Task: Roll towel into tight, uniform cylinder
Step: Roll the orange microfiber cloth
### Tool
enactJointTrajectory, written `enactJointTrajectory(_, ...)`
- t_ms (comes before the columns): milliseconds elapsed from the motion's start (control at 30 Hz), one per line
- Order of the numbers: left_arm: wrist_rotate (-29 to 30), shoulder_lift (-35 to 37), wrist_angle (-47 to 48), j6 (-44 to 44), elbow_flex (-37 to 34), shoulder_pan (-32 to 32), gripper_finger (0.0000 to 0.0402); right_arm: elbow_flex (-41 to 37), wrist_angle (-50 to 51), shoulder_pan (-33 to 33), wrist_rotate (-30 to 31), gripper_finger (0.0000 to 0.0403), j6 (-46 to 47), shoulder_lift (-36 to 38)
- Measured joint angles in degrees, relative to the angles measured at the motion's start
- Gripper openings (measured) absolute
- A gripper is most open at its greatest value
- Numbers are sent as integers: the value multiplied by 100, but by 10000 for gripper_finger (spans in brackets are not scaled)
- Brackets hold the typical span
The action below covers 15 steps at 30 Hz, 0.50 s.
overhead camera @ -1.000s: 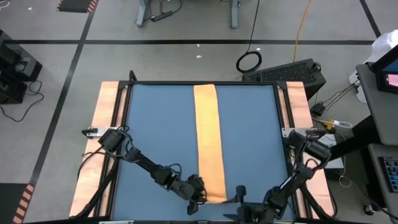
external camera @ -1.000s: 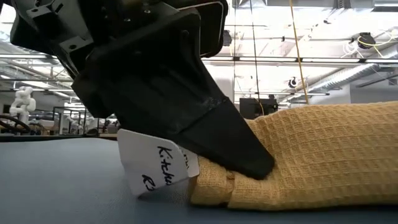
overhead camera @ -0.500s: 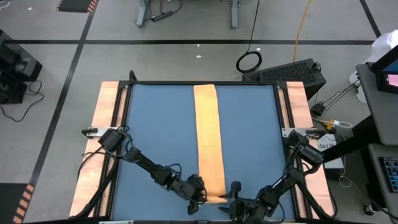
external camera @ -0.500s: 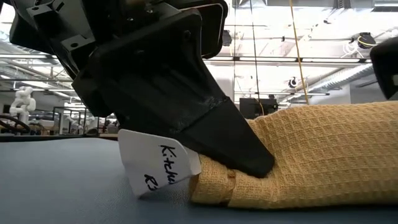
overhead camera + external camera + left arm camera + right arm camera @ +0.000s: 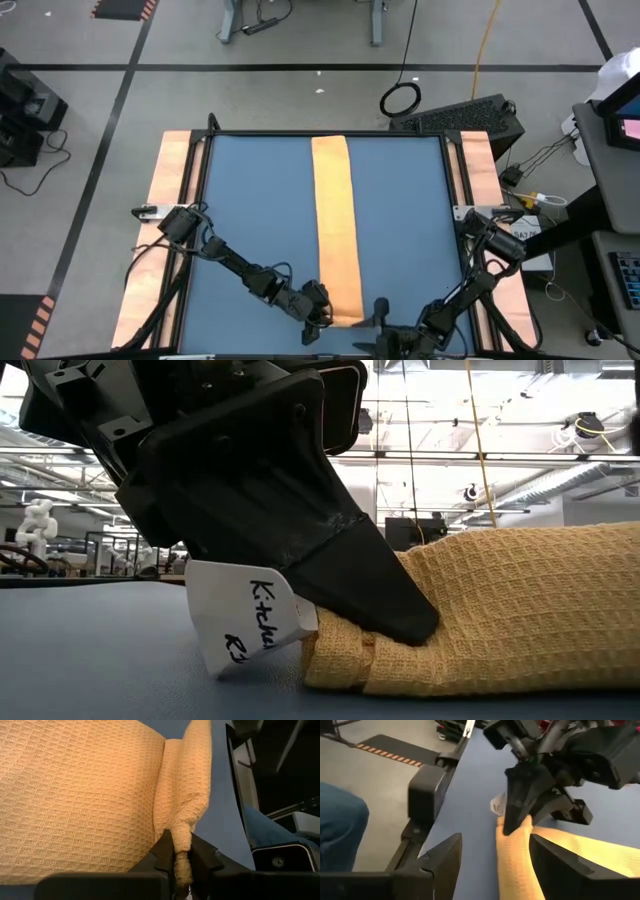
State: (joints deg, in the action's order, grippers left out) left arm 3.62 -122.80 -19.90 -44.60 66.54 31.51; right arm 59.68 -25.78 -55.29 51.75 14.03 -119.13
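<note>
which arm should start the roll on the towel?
Left, probably. The left gripper is already shut on the towel at its near corner; the right gripper is open, beside that end, holding nothing.

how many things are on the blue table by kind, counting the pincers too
towel: 1
white tag: 1
pincers: 2, left pincer shut on the towel's near corner, right pincer open beside that end
total: 4

Orange-yellow towel (image 5: 335, 225), long folded strip, near end lifted, white tag (image 5: 245, 620)
</note>
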Motion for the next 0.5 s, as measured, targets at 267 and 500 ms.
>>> enactJointTrajectory(267, -21, 0, -4, -4, 0, 0, 37, -4, 37, 88, -111, 220, 60, -199)
enactJointTrajectory(500, -28, 0, -8, -2, 0, 0, 37, -4, 44, 134, -48, 219, 236, -302)
